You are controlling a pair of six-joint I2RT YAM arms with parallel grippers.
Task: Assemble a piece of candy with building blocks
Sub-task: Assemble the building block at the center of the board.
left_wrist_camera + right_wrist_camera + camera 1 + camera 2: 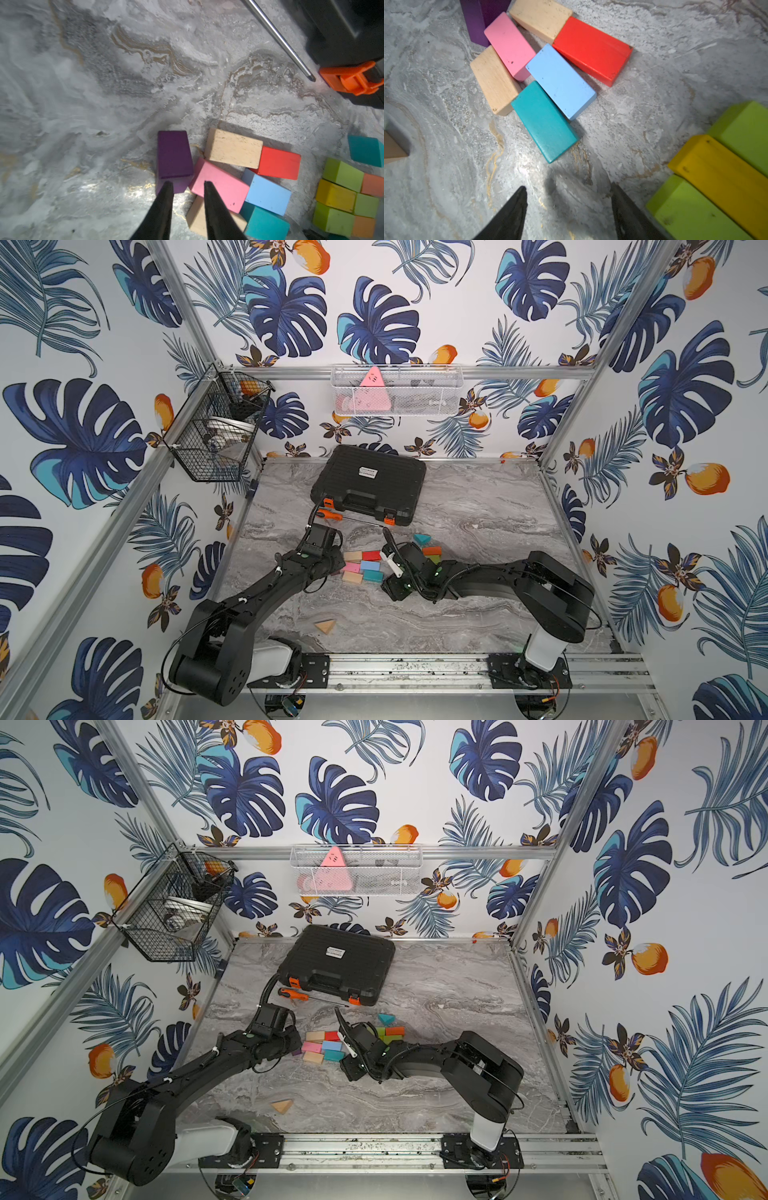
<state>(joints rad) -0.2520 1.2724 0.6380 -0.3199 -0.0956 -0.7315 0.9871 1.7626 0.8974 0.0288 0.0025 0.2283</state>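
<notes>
Several building blocks lie flat in a loose cluster (365, 566) mid-table: purple (173, 154), pink (220, 185), two plain wood (233, 148), red (279, 163), light blue (268, 192) and teal (544, 122). To its right sits a tight group of green, yellow and orange blocks (720, 172). My left gripper (188, 182) is narrowly open at the cluster's left edge, one tip over the purple block's end and one over the pink block's corner, holding nothing. My right gripper (569, 187) stands wide open over bare table between the teal block and the green-yellow group.
A teal wedge (422, 538) lies behind the right group. A plain wood wedge (325, 626) lies alone near the front. A black tool case (370, 485) sits at the back, with an orange-handled screwdriver (332, 515) just before it. Wire baskets (216, 427) (397, 389) hang on the walls.
</notes>
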